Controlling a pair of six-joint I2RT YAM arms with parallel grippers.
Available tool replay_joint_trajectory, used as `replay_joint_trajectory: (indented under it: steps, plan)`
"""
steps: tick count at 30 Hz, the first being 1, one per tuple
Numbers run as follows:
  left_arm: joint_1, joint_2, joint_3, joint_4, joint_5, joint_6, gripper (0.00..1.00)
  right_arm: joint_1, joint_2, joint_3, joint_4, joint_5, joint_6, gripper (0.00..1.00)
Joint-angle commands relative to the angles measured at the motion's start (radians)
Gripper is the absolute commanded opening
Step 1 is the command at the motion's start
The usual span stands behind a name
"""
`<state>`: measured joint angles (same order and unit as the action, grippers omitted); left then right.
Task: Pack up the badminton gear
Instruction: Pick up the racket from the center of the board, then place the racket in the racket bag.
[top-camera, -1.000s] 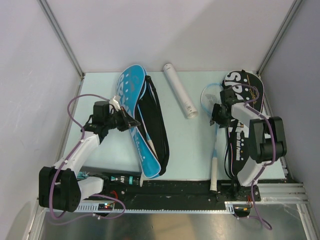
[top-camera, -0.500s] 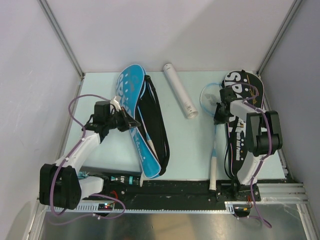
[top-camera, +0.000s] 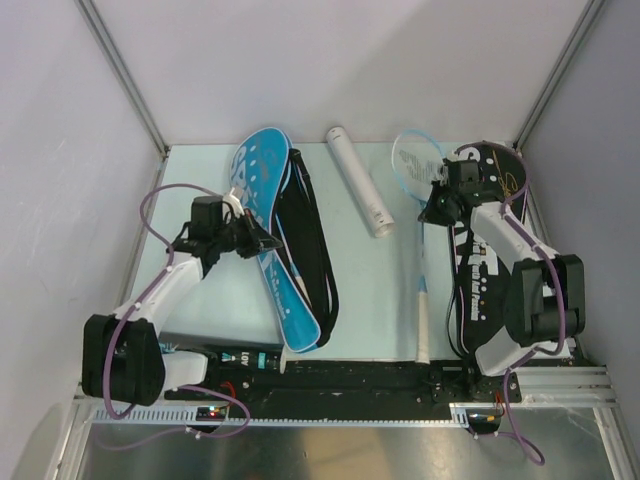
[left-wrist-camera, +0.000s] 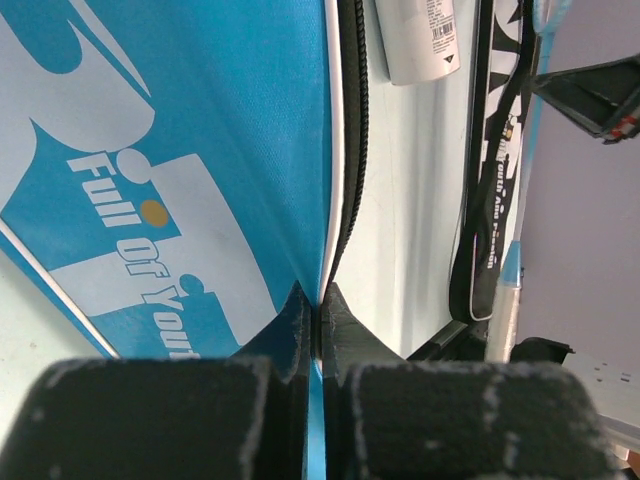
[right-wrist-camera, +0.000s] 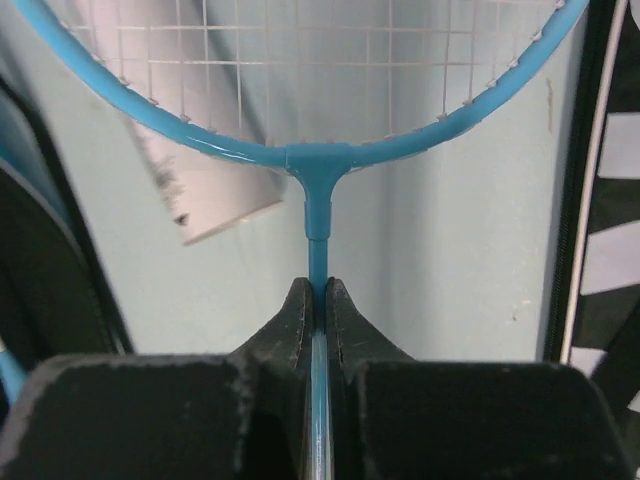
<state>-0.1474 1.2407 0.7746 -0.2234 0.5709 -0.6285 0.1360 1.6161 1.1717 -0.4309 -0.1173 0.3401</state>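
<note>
The blue cover (top-camera: 268, 225) lies slantwise on the left half of the counter (top-camera: 380, 290). It is unzipped: its printed blue panel is on the left and its black half is spread to the right. The left gripper (top-camera: 262, 240) is pinched tight on the panel's white-piped edge. In the left wrist view, the fingers (left-wrist-camera: 345, 335) meet on that edge beside the zip. What lies inside the cover cannot be made out.

The right gripper (top-camera: 437, 213) is clamped narrow on the shaft of the light-blue racket (top-camera: 415, 160), just below the throat where the head joins. In the right wrist view, the shaft passes between the closed fingers (right-wrist-camera: 292, 320). The racket's head points to the far wall and its handle reaches back toward the arm bases. It runs just beside the left edge of the black cover (top-camera: 490, 250), outside it. That cover lies along the counter's right side under the right arm.

The white tube (top-camera: 360, 182) lies between the two covers. It is angled, touches neither, and its contents are hidden.
</note>
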Motion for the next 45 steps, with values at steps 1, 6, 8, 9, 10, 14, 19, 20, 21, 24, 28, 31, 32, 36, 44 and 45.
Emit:
replay_joint_trajectory:
  steps: [1,6,8,9,10,14,19,20,21,24,28,31,32,36,44,45]
  plan:
    - [0.007,0.018,0.057,0.042,0.005,0.006,0.00,0.012,-0.095,0.054,0.059,-0.075,0.006,0.00]
    - [0.005,0.038,0.073,0.042,0.005,0.012,0.00,0.096,-0.166,0.039,0.025,-0.088,0.001,0.00]
    - [0.004,0.045,0.079,0.041,0.012,0.013,0.00,0.163,-0.192,0.029,0.015,-0.058,-0.008,0.00]
    - [0.004,0.047,0.081,0.042,0.017,0.014,0.00,0.198,-0.200,0.027,0.007,-0.029,-0.011,0.00]
    - [0.003,0.048,0.080,0.042,0.020,0.014,0.00,0.243,-0.204,0.025,-0.001,-0.008,-0.011,0.00]
    - [0.000,0.048,0.079,0.042,0.024,0.022,0.00,0.395,-0.176,0.025,-0.005,0.112,0.004,0.00]
    - [-0.007,0.070,0.089,0.042,0.041,0.031,0.00,0.537,-0.084,0.031,0.009,0.229,0.058,0.00]
    - [-0.010,0.076,0.091,0.042,0.044,0.033,0.00,0.562,-0.062,0.035,0.007,0.252,0.069,0.00]
    - [-0.012,0.080,0.091,0.041,0.044,0.035,0.00,0.584,-0.045,0.038,0.004,0.267,0.079,0.00]
    - [-0.016,0.094,0.096,0.042,0.042,0.032,0.00,0.623,0.005,0.042,-0.001,0.291,0.104,0.00]
    - [-0.037,0.108,0.112,0.042,0.040,0.028,0.00,0.648,0.047,0.049,-0.011,0.305,0.123,0.00]
    - [-0.060,0.117,0.126,0.041,0.025,0.025,0.00,0.668,0.070,0.070,-0.029,0.312,0.124,0.00]
    - [-0.069,0.121,0.130,0.041,0.022,0.024,0.00,0.673,0.076,0.075,-0.034,0.313,0.125,0.00]
    - [-0.111,0.141,0.142,0.042,0.009,0.022,0.00,0.690,0.089,0.091,-0.045,0.314,0.128,0.00]
    - [-0.202,0.182,0.149,0.042,-0.008,0.027,0.00,0.693,0.137,0.177,-0.100,0.280,0.088,0.00]
    - [-0.210,0.185,0.149,0.041,-0.011,0.028,0.00,0.693,0.150,0.201,-0.115,0.278,0.080,0.00]
